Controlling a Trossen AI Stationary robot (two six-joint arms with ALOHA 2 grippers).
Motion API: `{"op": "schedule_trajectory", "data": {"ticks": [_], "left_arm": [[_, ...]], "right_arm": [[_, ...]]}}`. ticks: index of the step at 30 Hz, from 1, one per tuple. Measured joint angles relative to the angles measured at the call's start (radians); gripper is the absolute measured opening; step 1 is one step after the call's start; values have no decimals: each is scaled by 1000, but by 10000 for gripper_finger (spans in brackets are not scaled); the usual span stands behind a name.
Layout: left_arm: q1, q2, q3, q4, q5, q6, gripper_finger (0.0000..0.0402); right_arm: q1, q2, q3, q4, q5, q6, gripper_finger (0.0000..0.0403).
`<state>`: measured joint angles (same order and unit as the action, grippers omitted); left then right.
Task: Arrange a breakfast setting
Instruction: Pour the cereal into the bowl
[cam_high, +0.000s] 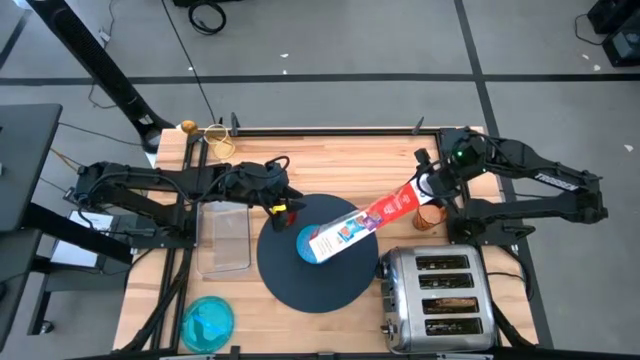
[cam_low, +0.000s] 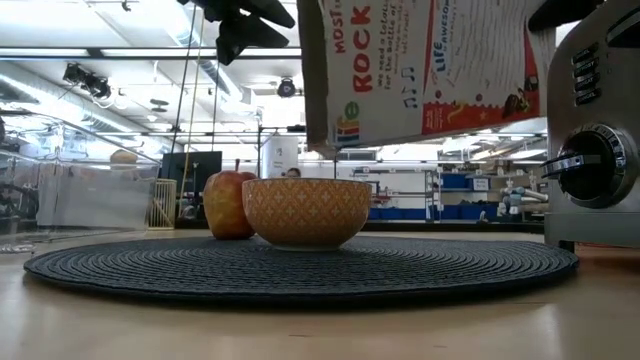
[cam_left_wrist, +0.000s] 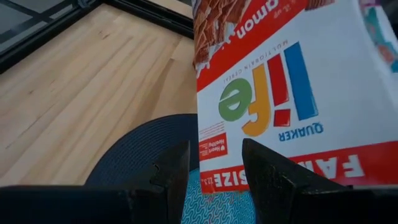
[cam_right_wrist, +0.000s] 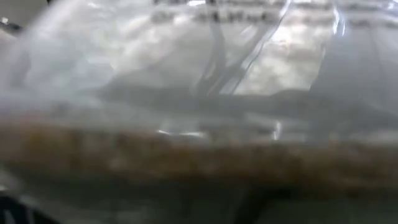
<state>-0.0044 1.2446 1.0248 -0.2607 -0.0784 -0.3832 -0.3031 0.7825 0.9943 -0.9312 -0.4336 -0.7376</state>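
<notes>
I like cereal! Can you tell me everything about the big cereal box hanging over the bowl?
The red, white and blue cardboard cereal box is held up in the air by the right tool at one end. It slants down over the small patterned bowl on the dark round woven mat, open end lowest, as if to pour. It touches nothing else. No cereal shows falling.

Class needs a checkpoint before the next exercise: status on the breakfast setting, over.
Left gripper by apple, jaws open. Right gripper shut on cereal box, tilted over bowl on mat. Toaster beside mat, not in the way.
</notes>
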Motion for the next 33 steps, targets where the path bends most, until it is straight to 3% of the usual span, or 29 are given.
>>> {"op": "schedule_trajectory", "data": {"ticks": [33], "left_arm": [[0,0,1,-26,42,-26,155]], "right_arm": [[73,89,1,40,121,-91,234]]}}
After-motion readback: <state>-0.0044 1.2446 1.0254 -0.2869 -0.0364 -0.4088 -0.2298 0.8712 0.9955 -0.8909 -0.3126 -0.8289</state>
